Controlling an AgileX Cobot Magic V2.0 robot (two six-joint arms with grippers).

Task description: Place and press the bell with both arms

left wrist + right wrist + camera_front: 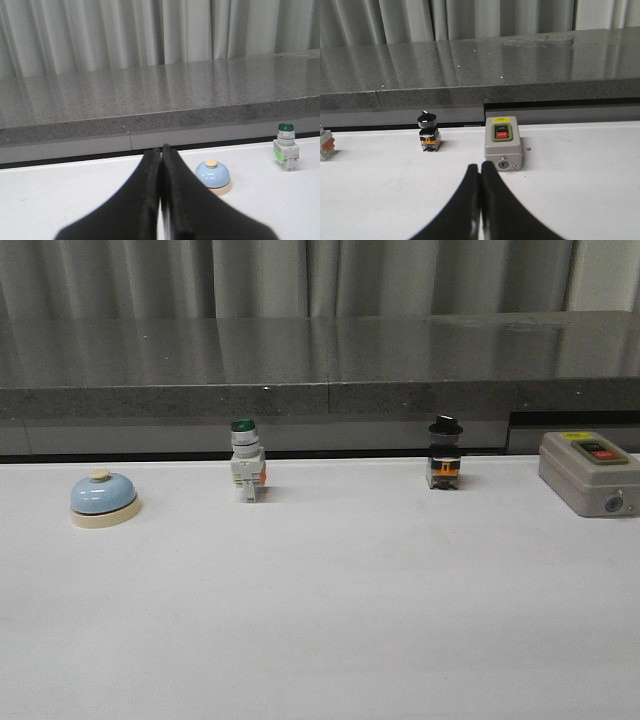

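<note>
The light-blue bell (103, 498) with a cream base and knob stands on the white table at the far left. In the left wrist view the bell (213, 176) sits just beyond and to one side of my left gripper (161, 150), which is shut and empty. My right gripper (480, 167) is shut and empty, just short of the grey box (503, 142). Neither arm shows in the front view.
A green-capped white push-button switch (246, 472) and a black-knobbed switch (444, 464) stand along the table's back edge. A grey box with red and black buttons (590, 472) sits at the far right. A dark stone ledge (320, 370) runs behind the table.
</note>
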